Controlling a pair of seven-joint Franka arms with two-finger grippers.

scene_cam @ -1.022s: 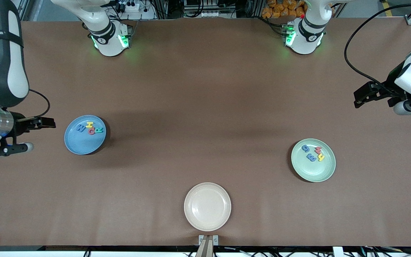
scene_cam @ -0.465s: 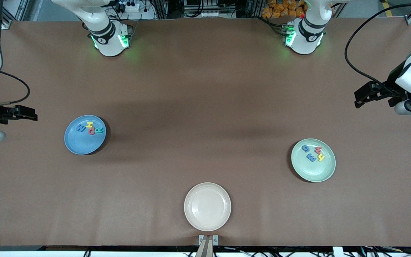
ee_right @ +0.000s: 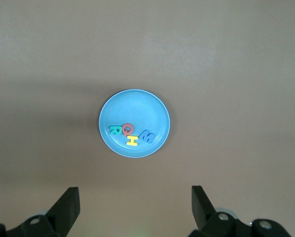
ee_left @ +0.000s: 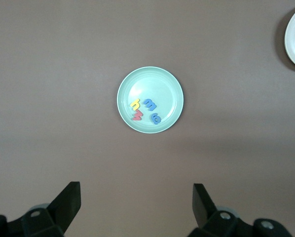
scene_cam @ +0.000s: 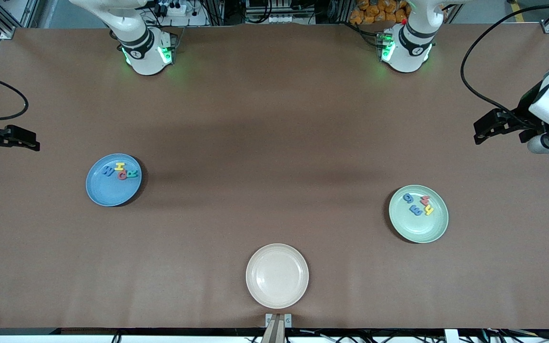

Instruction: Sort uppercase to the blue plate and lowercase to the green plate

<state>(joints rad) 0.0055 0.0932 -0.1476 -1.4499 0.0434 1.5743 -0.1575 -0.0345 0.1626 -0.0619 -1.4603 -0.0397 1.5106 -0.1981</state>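
I am looking at a brown surface [scene_cam: 274, 143] with clutter and cabling along the base end of the room.

Going across the front view from the right arm's end: the right hand [scene_cam: 17, 138] is hanging in the air over the surface edge, fingers spread wide and gripping nothing. The blue plate [scene_cam: 105, 193] is lying near it, toward the front camera, well apart from the hand. It is carrying the uppercase [scene_cam: 121, 171] letters: blue W, yellow H, red Q, teal R, clustered by the rim nearest the bases.

The cream plate [scene_cam: 277, 275] is sitting bare at mid-surface, nearest the front camera.

The green plate [scene_cam: 424, 228] is lying toward the left arm's end, carrying the lowercase [scene_cam: 418, 204] letters, two blue, one red, one yellow. The left hand [scene_cam: 486, 128] is hanging over the surface edge, fingers spread wide, empty, well apart from that plate.
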